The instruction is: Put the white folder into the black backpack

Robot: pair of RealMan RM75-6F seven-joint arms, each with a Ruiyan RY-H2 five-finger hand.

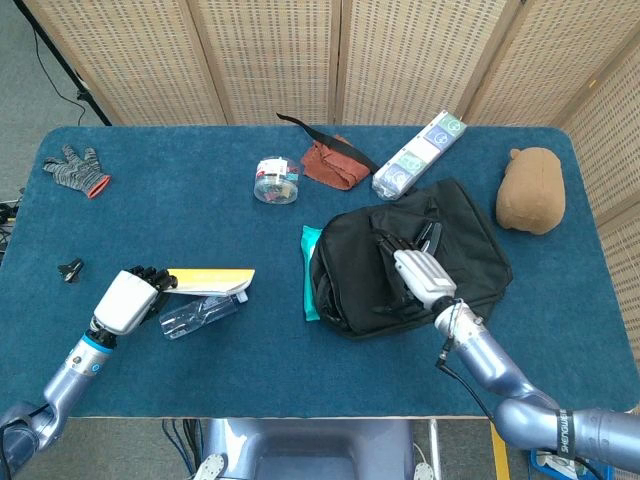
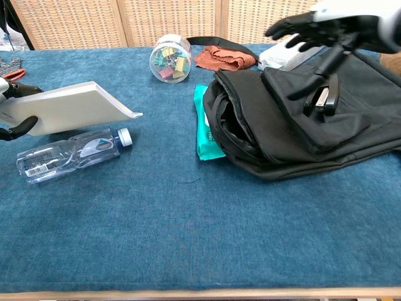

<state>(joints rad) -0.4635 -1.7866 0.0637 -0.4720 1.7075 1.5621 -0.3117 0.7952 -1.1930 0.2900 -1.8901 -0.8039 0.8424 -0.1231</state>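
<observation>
The white folder (image 1: 208, 281) (image 2: 69, 108) is lifted off the table at the left, steeply tilted, above a water bottle. My left hand (image 1: 130, 297) (image 2: 11, 119) grips its left end. The black backpack (image 1: 400, 257) (image 2: 301, 113) lies on its side at the centre right, its zipped mouth gaping toward the left. My right hand (image 1: 412, 272) (image 2: 329, 28) hovers over the backpack's front pocket with fingers spread and nothing held.
A clear water bottle (image 1: 198, 311) (image 2: 69, 153) lies under the folder. A teal packet (image 1: 309, 270) (image 2: 205, 128) sits against the bag's mouth, a black stapler (image 2: 322, 93) on the bag. Behind are a jar of clips (image 1: 275, 180), a rust cloth (image 1: 335, 163), a tissue pack (image 1: 418, 153), a brown plush (image 1: 531, 190) and a glove (image 1: 75, 168).
</observation>
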